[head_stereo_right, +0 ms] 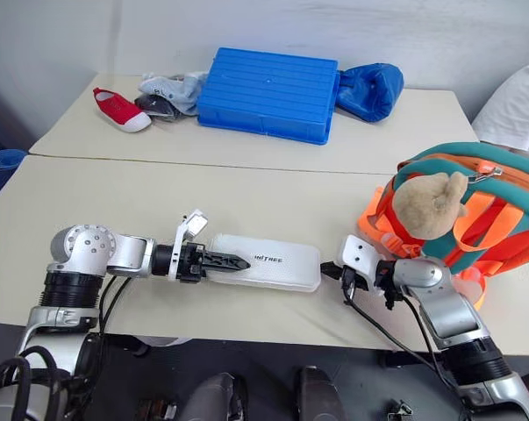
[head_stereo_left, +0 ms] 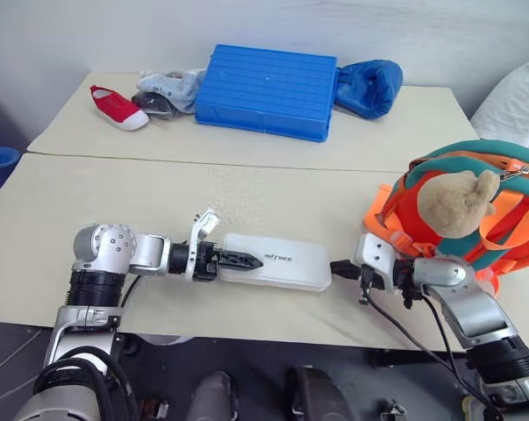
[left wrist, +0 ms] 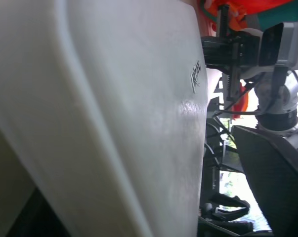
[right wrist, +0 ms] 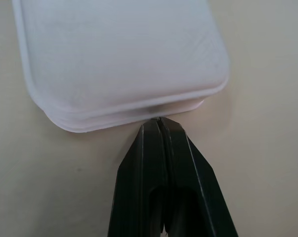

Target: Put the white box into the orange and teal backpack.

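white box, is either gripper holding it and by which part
The left gripper straddles the white box's left end; whether it grips cannot be told. The shut right gripper only touches its right end.

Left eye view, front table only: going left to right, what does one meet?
Left end effector → white box → right end effector → orange and teal backpack with its plush bear.

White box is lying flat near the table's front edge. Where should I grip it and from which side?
Likely by its short ends. The white box lies flat and long across the table, too wide across its lid for one gripper. The left gripper already reaches over the left end; the right gripper, fingers together, meets the right end's rim. Come in from both ends.
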